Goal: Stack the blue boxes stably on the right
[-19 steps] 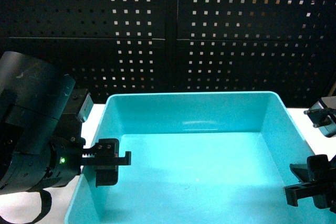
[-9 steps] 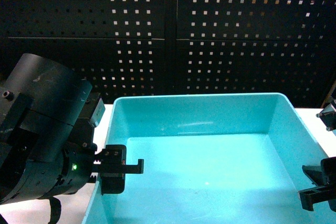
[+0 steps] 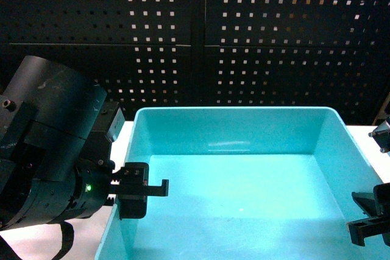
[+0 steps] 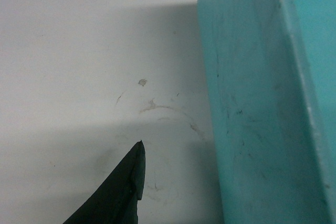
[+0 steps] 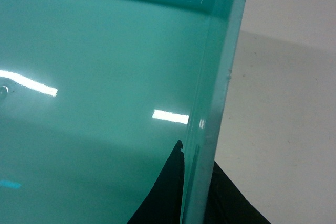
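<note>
Here, turquoise tub [image 3: 244,181] empty; left gripper [image 3: 135,190] open around left wall, right gripper [image 3: 370,218] fingers clamped on right wall.

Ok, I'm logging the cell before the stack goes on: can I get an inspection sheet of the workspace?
Surface: white table, faint scuffs beside the tub.
Job's things: tub upright and empty; no second box in view.
Clutter: nothing seen.
Grippers: left gripper straddles the tub's left wall, open; right gripper pinches the right wall.
Cables: dark loop at lower left of the head view.
Surroundings: black pegboard behind.
</note>
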### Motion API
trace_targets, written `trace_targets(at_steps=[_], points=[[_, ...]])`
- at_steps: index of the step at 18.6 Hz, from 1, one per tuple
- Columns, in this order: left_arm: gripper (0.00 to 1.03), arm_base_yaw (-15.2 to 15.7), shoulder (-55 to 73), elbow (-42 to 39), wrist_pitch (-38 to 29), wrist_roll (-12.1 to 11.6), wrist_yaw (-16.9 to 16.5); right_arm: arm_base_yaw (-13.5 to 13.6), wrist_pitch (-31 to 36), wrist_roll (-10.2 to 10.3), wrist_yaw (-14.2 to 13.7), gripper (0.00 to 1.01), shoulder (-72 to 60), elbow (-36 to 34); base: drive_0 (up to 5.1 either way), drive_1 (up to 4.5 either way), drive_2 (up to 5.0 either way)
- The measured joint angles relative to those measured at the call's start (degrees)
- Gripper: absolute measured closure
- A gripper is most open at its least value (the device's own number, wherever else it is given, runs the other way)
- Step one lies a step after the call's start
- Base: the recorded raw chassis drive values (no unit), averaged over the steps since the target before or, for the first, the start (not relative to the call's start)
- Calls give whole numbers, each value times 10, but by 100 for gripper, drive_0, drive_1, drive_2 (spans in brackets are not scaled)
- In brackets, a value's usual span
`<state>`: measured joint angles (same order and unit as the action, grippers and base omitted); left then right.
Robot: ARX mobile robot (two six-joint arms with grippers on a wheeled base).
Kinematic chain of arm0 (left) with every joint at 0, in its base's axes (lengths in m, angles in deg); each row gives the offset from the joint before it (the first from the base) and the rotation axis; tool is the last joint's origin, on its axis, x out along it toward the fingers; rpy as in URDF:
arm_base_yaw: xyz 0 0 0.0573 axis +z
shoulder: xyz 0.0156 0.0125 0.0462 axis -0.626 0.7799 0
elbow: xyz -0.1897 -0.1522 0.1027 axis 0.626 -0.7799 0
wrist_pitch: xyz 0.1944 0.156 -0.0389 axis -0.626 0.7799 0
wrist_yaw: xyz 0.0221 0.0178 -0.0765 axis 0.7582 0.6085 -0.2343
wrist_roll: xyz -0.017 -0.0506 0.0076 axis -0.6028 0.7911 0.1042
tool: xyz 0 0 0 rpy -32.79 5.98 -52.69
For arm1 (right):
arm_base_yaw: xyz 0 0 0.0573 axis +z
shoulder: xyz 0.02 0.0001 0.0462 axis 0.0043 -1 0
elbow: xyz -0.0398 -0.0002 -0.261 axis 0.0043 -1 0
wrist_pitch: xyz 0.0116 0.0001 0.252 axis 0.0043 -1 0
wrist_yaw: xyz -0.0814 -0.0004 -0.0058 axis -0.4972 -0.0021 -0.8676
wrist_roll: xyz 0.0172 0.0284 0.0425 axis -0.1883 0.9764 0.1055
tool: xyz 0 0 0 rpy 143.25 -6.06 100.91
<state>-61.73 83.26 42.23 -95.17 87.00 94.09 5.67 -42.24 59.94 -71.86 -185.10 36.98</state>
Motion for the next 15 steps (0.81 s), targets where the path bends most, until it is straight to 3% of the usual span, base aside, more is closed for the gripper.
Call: trace_targets(at_steps=[15], points=[[51, 3, 8, 0, -6, 0, -2, -3, -1, -7, 2, 94, 0, 0, 0, 0, 0]])
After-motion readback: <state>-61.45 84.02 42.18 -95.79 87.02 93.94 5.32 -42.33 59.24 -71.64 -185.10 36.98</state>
